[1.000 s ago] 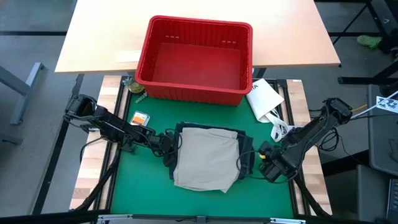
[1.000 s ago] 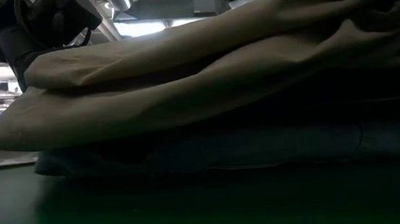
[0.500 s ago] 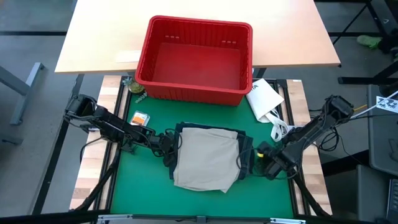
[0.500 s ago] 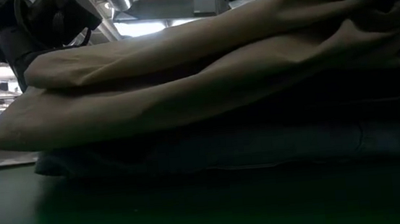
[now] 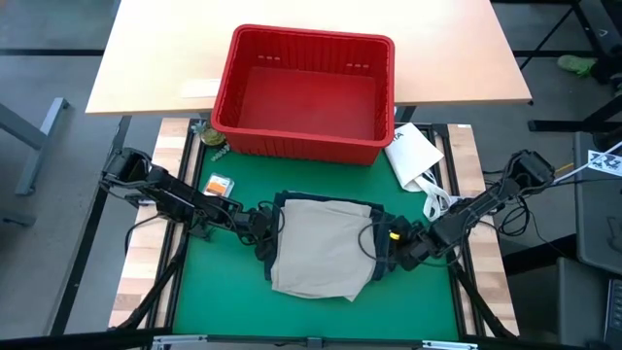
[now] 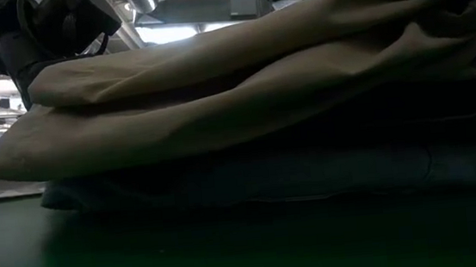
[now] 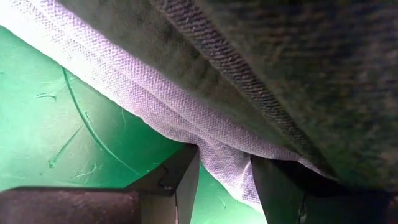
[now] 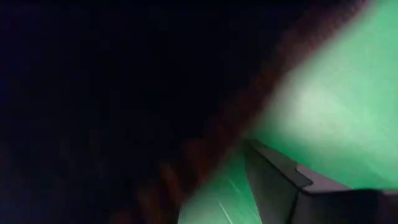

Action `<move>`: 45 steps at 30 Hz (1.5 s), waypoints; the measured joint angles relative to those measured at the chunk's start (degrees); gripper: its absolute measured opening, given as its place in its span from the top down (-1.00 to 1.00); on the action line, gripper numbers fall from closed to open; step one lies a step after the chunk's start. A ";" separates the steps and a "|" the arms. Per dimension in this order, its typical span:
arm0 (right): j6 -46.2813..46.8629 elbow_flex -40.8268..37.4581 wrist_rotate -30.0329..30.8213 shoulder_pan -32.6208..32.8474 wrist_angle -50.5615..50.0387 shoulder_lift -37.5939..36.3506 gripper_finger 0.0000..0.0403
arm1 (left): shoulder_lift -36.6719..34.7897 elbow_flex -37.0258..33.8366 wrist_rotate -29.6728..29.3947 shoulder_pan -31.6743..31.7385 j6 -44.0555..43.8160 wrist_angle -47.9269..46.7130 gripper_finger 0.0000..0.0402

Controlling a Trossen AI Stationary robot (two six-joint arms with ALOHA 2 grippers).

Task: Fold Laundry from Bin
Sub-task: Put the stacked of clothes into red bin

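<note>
The laundry is a folded stack on the green mat. Tan trousers (image 5: 321, 243) lie on top, with dark denim (image 7: 298, 74) and a light blue garment (image 7: 155, 106) underneath. My left gripper (image 5: 260, 230) is at the stack's left edge, shut on the light blue cloth. My right gripper (image 5: 391, 245) stands open against the stack's dark right edge. One of its fingers (image 8: 273, 180) shows over the mat and dark cloth hides the other. I cannot tell whether it touches the cloth. The red bin (image 5: 292, 146) stands behind the stack with nothing showing inside. My left gripper pinches the light blue garment's edge (image 7: 227, 158) between its two fingers, low on the stack's left side. The fingers slant down from the table's left. The cloth sags slack onto the mat and the denim lies over it. Whether it holds one layer or several does not show.
A white packet with a cord (image 5: 413, 156) lies at the mat's far right corner. A small orange packet (image 5: 220, 183) lies at the far left. A wooden table (image 5: 146, 68) carries the bin's far half. Bare green mat (image 5: 321, 316) lies in front of the stack.
My right gripper has moved toward the table's left, sunk and tipped up to lie flatter. It has gone from beside the stack to right against the stack's right edge. The stack and my left gripper have kept still.
</note>
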 joint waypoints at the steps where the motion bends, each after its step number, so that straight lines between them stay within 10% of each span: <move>1: -1.21 -0.11 0.74 -0.48 1.59 0.06 0.20 | 0.00 0.00 0.01 0.00 0.00 0.00 0.30; 45: -12.56 0.04 5.38 -5.41 36.34 17.01 0.34 | -0.09 -0.07 1.55 -0.02 -1.31 -0.50 0.31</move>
